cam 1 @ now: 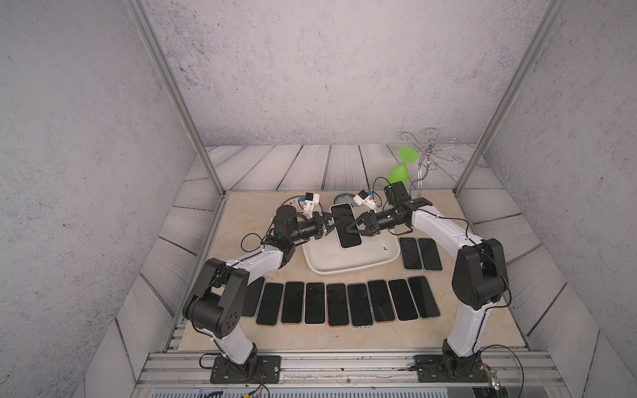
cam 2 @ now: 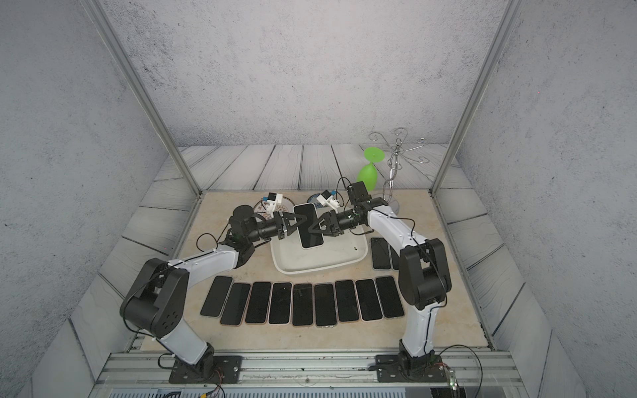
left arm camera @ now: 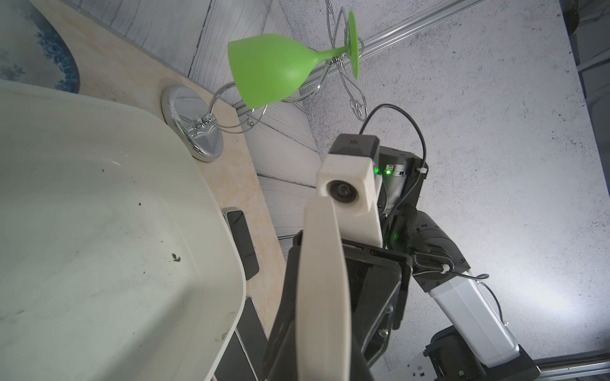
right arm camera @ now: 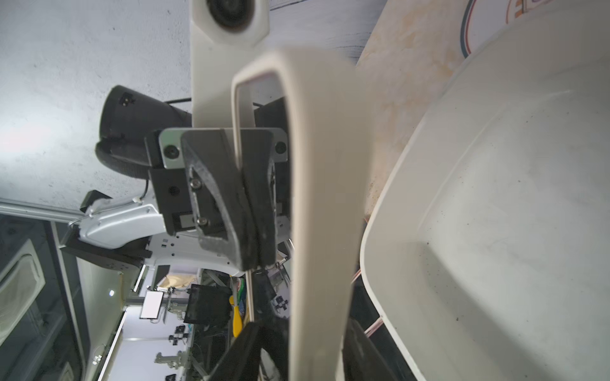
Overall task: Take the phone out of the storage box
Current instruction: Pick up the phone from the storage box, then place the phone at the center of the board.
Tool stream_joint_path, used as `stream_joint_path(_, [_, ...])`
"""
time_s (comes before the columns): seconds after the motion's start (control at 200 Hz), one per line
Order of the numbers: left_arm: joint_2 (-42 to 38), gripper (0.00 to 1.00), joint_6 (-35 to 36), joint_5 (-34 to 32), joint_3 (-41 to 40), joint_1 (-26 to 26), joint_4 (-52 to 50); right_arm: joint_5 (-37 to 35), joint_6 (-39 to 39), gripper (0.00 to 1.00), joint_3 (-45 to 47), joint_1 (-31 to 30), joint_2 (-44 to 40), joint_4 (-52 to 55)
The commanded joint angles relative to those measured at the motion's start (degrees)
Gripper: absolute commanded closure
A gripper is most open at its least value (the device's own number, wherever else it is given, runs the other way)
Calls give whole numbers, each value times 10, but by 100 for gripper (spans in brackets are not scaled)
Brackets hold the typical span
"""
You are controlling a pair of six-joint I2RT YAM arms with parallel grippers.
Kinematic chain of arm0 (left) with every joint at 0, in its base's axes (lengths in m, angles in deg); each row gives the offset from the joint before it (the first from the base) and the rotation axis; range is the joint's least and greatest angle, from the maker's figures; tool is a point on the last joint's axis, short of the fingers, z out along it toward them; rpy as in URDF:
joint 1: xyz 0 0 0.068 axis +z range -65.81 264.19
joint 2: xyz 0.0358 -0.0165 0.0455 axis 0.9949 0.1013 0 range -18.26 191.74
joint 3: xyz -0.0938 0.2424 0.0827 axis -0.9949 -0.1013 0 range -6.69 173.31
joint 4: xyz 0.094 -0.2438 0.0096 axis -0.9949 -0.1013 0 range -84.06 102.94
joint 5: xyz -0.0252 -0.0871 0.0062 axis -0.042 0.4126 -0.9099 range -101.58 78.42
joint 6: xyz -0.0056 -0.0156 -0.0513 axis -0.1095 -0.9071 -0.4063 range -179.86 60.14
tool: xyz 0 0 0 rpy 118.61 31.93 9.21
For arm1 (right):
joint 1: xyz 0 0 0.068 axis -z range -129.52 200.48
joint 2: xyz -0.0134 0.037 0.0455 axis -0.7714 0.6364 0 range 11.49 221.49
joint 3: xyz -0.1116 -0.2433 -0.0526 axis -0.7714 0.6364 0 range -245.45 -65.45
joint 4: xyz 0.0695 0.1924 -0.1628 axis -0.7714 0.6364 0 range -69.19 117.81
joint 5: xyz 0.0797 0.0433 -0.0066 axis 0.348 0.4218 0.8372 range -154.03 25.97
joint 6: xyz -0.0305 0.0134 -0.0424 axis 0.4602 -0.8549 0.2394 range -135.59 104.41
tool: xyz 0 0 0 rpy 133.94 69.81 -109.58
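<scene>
Above storage box: phone, black screen, cream rim, rounded corners. Left end effector clamped on one long edge; right end effector at opposite edge, grip cannot be told.

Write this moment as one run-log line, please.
phone: held over storage box | left gripper: shut on phone | right gripper: at opposite edge, grip unclear
</scene>
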State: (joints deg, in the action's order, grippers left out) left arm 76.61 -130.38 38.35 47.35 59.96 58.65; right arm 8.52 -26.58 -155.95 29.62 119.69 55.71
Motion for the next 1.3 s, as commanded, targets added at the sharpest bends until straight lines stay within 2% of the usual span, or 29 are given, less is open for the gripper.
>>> stream_joint_path(0.0, [-12,93,-78,73,6,-3,59,28,-23,76,19,-2,-15,-40])
stream_joint_path(0.025, [-10,83,-77,73,4,-2,55,30,-18,79,21,0,-22,-36])
stream_joint_path(0.075, [-6,56,-76,72,1,5,49,28,-6,87,25,10,-35,-20])
stream_joint_path(0.13, [-2,35,-82,69,-6,19,50,13,1,91,31,27,-50,3])
stream_joint_path(0.17, [-1,26,-87,65,-10,32,54,-8,3,94,38,45,-59,21])
stream_joint_path(0.245, [-3,15,-84,58,-12,61,31,-54,18,96,55,79,-77,69])
stream_joint_path(0.4, [-16,12,-54,58,-3,100,-26,-243,26,100,123,158,-132,133])
stream_joint_path(0.51, [-31,11,10,64,4,100,-113,-419,51,100,114,209,-135,211])
stream_joint_path(0.555, [-37,11,16,66,-1,101,-121,-460,54,100,114,224,-138,225])
stream_joint_path(0.651, [-50,12,23,80,-4,101,-142,-500,60,100,108,243,-151,238])
stream_joint_path(0.756, [-75,11,73,91,0,101,-221,-551,71,100,93,244,-157,287])
stream_joint_path(0.916, [-109,11,144,86,3,101,-306,-576,52,100,150,244,-208,305])
stream_joint_path(1.036, [-110,11,114,84,-23,99,-262,-621,30,100,191,243,-234,328])
stream_joint_path(1.111, [-106,11,101,85,-35,97,-241,-608,17,100,217,240,-250,329])
stream_joint_path(1.296, [-104,12,78,77,-56,90,-222,-649,-31,100,232,231,-272,362])
